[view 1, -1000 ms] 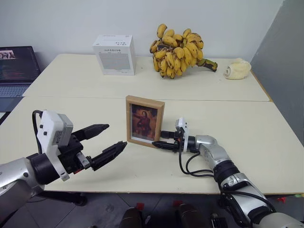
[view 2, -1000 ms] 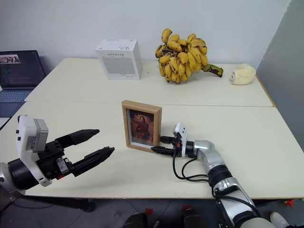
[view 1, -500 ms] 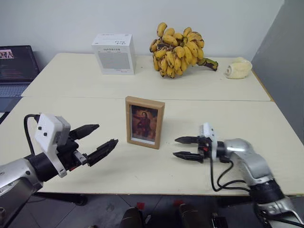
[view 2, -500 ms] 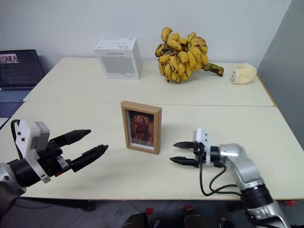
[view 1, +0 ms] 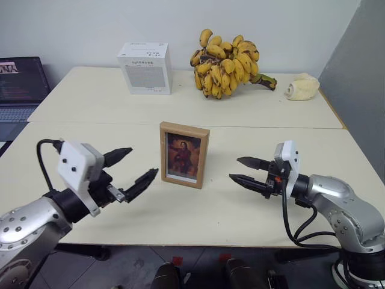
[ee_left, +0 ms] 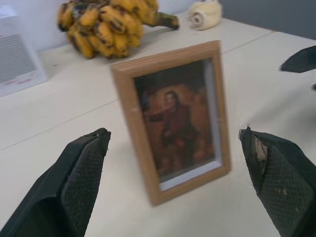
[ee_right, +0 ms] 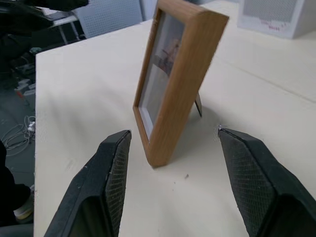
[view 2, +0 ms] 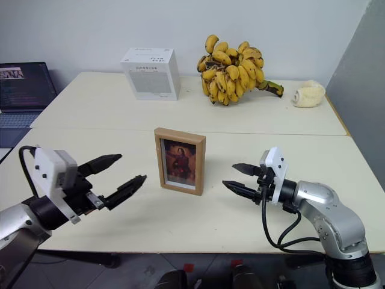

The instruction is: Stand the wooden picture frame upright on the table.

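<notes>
The wooden picture frame (view 1: 184,154) stands upright on the pale table (view 1: 180,217), its dark reddish portrait facing me. In the right wrist view its light-wood edge (ee_right: 177,84) shows side-on, with a bit of the prop leg behind it. My left gripper (view 1: 137,165) is open to the frame's left, apart from it and pointing at it. My right gripper (view 1: 242,170) is open to the frame's right, with a clear gap to the frame. Nothing is between either pair of fingers (ee_left: 84,173).
A white cardboard box (view 1: 144,67), a big bunch of bananas (view 1: 227,63) and a pale peeled piece (view 1: 301,88) sit along the far table. A laptop (view 1: 21,84) stands at the far left. A seam runs across the table behind the frame.
My right gripper has drawn back from the frame's lower right edge, moving right and up, leaving the frame standing alone. The left gripper has barely shifted.
</notes>
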Tool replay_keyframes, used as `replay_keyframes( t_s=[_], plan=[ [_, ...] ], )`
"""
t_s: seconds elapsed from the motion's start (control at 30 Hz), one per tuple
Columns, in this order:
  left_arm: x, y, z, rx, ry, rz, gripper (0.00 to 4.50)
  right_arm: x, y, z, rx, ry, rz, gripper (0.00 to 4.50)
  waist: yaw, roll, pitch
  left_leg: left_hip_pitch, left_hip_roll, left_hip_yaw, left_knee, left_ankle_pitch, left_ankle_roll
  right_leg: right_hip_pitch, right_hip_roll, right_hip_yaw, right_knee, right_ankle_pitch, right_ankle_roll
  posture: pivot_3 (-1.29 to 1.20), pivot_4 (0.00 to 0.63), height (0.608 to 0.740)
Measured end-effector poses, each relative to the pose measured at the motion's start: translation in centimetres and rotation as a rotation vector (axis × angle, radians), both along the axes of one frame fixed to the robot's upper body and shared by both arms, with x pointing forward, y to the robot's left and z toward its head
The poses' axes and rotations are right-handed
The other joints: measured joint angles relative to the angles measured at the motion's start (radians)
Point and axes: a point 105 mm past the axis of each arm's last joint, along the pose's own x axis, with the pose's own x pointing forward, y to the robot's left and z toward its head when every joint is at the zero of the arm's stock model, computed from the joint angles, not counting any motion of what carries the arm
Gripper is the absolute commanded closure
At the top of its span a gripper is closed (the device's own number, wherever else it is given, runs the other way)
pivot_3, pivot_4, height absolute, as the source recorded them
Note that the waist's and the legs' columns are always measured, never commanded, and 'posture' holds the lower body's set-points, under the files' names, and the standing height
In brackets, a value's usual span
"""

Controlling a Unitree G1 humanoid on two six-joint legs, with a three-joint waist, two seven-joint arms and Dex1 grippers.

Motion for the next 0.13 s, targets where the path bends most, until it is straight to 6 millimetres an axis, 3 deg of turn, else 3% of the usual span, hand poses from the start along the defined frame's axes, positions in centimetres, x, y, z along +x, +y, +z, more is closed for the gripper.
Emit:
replay_keyframes(
  t_s=[0.13],
  plan=[
    [0.04, -0.25, 0.14, 0.000, 0.004, -0.018, 0.00, 0.11, -0.16, -0.18, -0.002, 0.012, -0.021, 1.55, -0.001, 0.000, 0.000, 0.000, 0.000, 0.000, 0.000, 0.000, 0.000, 0.000, 0.000, 0.000, 0.000, 0.000, 0.000, 0.00, 0.150, 0.740]
  ],
)
